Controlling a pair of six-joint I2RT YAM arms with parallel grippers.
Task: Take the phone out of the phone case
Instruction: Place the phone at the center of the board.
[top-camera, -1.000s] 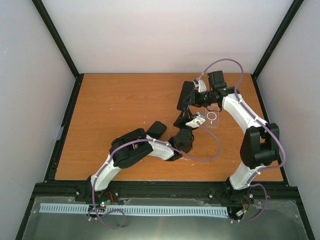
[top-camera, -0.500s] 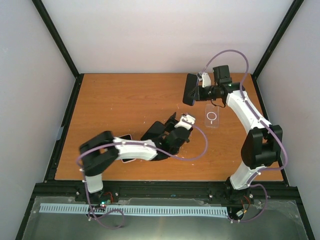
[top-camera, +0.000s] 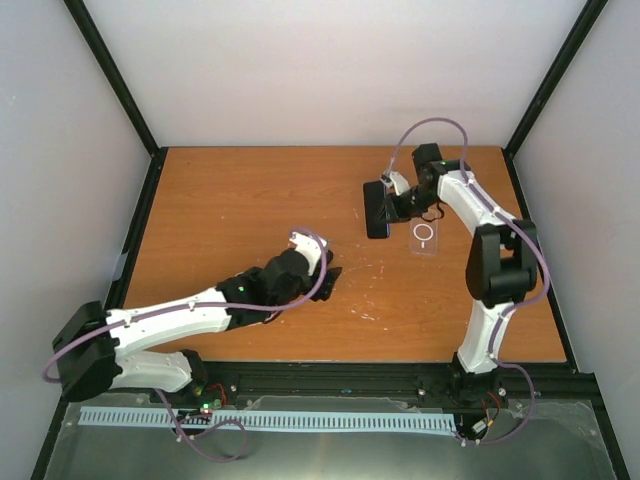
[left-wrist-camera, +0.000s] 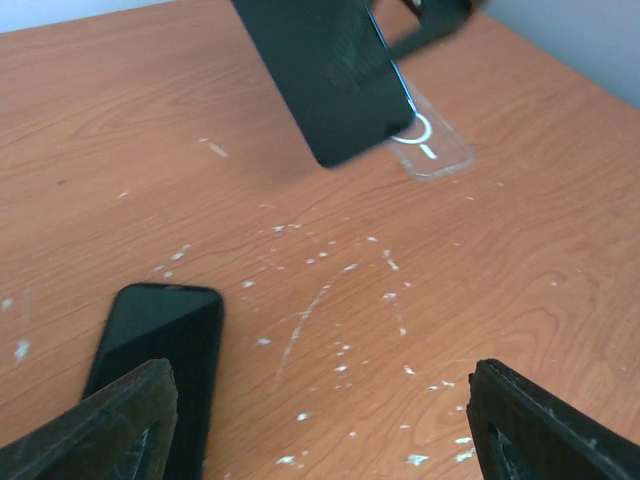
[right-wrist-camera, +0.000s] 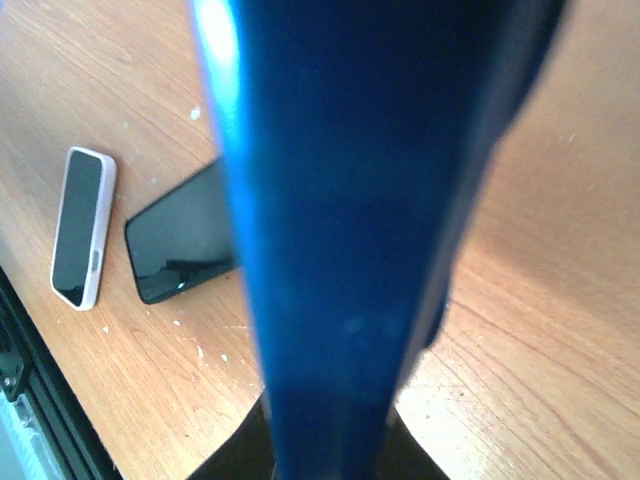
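My right gripper (top-camera: 390, 205) is shut on a dark blue phone (top-camera: 377, 208), holding it tilted well above the table; in the right wrist view the phone (right-wrist-camera: 340, 200) fills the middle as a blur. The clear phone case (top-camera: 425, 238) with a white ring lies flat and empty on the table just right of the phone; in the left wrist view the case (left-wrist-camera: 432, 148) shows behind the phone (left-wrist-camera: 325, 70). My left gripper (top-camera: 322, 280) (left-wrist-camera: 335, 430) stands open over bare wood, well left of the case, with nothing between its fingers (left-wrist-camera: 120, 430).
A black phone (left-wrist-camera: 160, 340) (right-wrist-camera: 185, 240) lies flat beside my left finger. A phone in a white case (right-wrist-camera: 80, 225) lies further left, hidden under the left arm in the top view. Black frame rails (top-camera: 130, 260) edge the wooden table (top-camera: 240, 200).
My left gripper has opened and drawn back to the left and nearer, away from the clear case. My right gripper has carried the dark phone up, then partway down beside the case.
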